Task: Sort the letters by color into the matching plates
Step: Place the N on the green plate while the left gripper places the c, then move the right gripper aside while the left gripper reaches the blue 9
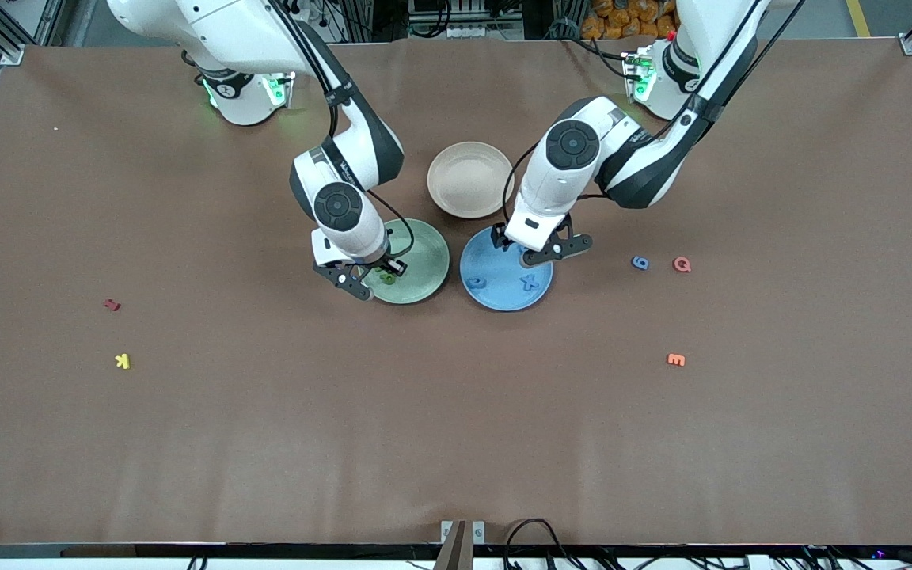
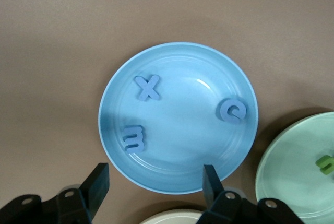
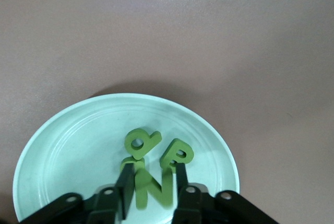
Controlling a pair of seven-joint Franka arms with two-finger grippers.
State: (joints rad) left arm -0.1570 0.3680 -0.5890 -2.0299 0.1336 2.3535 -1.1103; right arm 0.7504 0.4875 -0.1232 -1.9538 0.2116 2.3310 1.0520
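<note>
My right gripper (image 1: pixel 377 275) is over the pale green plate (image 1: pixel 424 253), opening to let go of a green letter N (image 3: pixel 152 188) just above the plate (image 3: pixel 68 151). Two more green letters, a round one (image 3: pixel 140 142) and a P (image 3: pixel 176 153), lie in that plate by the fingertips. My left gripper (image 1: pixel 526 247) is open and empty over the rim of the blue plate (image 1: pixel 503 297). That plate (image 2: pixel 177 125) holds a blue X (image 2: pixel 147 87), a blue m (image 2: pixel 134 138) and a blue rounded letter (image 2: pixel 231 110). One blue letter (image 1: pixel 640 263) lies on the table toward the left arm's end.
A beige plate (image 1: pixel 469 179) sits just farther from the camera than the two plates. A red Q (image 1: pixel 682 264) lies beside the loose blue letter and an orange m (image 1: pixel 676 360) nearer the camera. A yellow K (image 1: pixel 123 361) and a red letter (image 1: pixel 112 304) lie toward the right arm's end.
</note>
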